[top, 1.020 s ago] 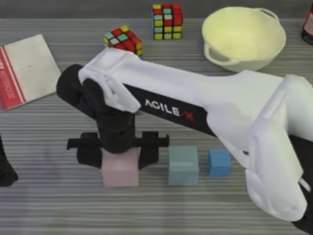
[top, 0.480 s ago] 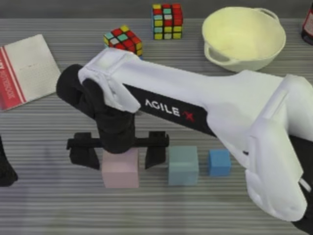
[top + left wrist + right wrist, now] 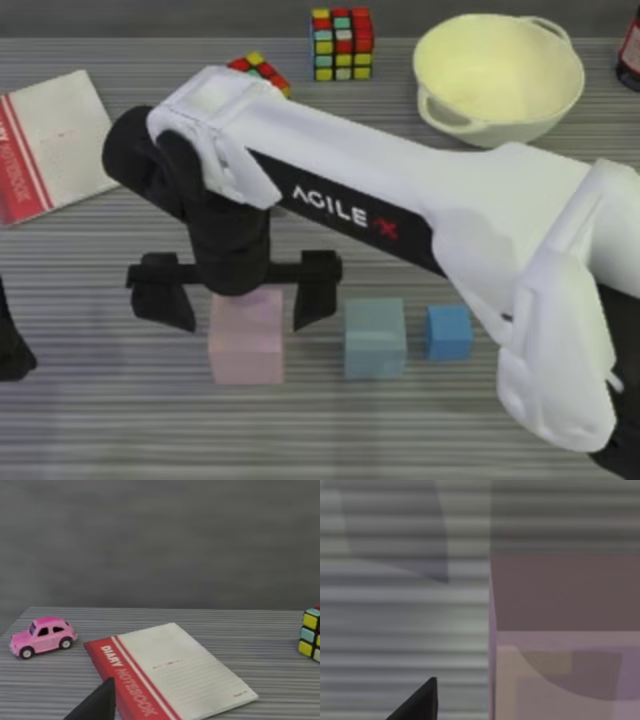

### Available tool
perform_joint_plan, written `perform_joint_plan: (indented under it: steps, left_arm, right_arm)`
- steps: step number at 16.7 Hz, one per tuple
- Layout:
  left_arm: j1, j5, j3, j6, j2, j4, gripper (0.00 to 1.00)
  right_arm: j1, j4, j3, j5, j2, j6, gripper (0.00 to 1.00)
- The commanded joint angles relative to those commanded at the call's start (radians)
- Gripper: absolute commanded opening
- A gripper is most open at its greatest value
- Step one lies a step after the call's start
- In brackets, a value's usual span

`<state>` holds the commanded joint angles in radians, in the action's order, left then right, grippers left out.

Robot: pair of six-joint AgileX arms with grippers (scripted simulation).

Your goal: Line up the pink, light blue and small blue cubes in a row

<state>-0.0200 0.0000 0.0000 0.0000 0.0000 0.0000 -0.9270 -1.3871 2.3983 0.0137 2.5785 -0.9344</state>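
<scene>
The pink cube, the light blue cube and the small blue cube stand in a row on the striped table, pink at the left, with small gaps between them. My right gripper hangs open just above the pink cube, its black fingers spread wider than the cube and touching nothing. In the right wrist view the pink cube fills one side and a single fingertip stands apart from it. My left arm is parked at the table's left edge.
A red and white notebook lies at the back left, and a pink toy car stands beyond it. Two puzzle cubes, a cream bowl and a dark bottle stand along the back.
My right gripper's fingers have spread apart off the pink cube and the gripper has risen a little. The pink cube stays on the table where it was.
</scene>
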Motion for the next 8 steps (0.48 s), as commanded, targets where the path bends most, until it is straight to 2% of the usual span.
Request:
perform_joint_plan:
  steps: [5, 8]
  left_arm:
    - [0.0, 0.0, 0.0, 0.0, 0.0, 0.0, 1.0]
    - [0.0, 0.0, 0.0, 0.0, 0.0, 0.0, 1.0]
  right_arm:
    - [-0.004, -0.169, 0.2, 0.0, 0.029, 0.001, 1.0]
    - [-0.004, -0.211, 0.246, 0.001, 0.034, 0.002, 1.0]
